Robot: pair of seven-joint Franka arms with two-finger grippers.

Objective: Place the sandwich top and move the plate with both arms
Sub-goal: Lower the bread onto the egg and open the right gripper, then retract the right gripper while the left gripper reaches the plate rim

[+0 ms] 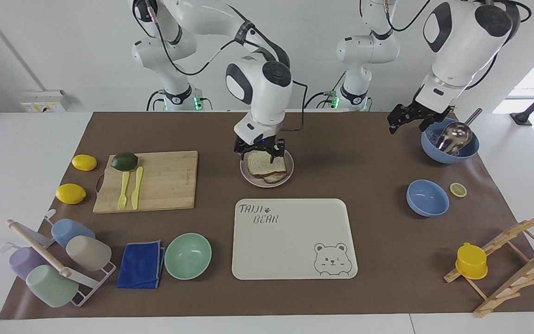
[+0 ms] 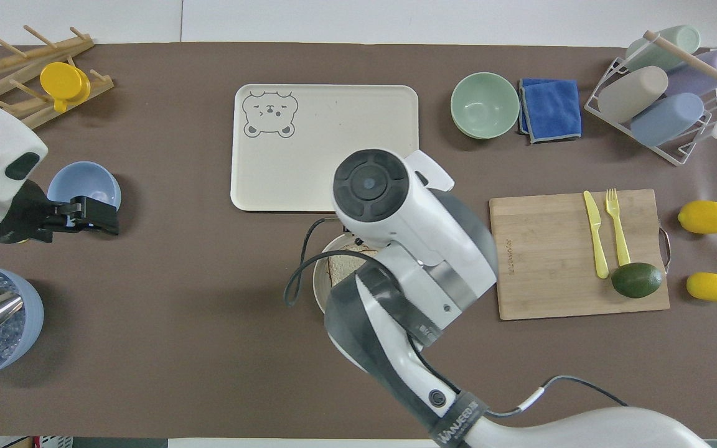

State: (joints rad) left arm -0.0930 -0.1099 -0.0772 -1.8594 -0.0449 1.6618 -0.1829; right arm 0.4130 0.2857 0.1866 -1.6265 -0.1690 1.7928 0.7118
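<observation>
The sandwich top [image 1: 261, 163], pale bread with a brown crust, lies on a lower slice on the small beige plate [image 1: 251, 178] in the middle of the mat. My right gripper [image 1: 259, 151] is open and well above the plate, its fingers clear of the bread. In the overhead view the right arm hides most of the plate [image 2: 318, 283]; only a strip of bread [image 2: 345, 266] shows. My left gripper [image 1: 405, 124] is open and empty in the air beside the blue bowl with the ladle [image 1: 450, 141]; it also shows in the overhead view [image 2: 94, 214].
The cream bear tray [image 1: 295, 239] lies farther from the robots than the plate. A cutting board [image 1: 155, 181] with an avocado, fork and knife lies toward the right arm's end. A mint bowl [image 1: 187, 255], a blue cloth [image 1: 141, 264] and a small blue bowl [image 1: 427, 198] also stand on the mat.
</observation>
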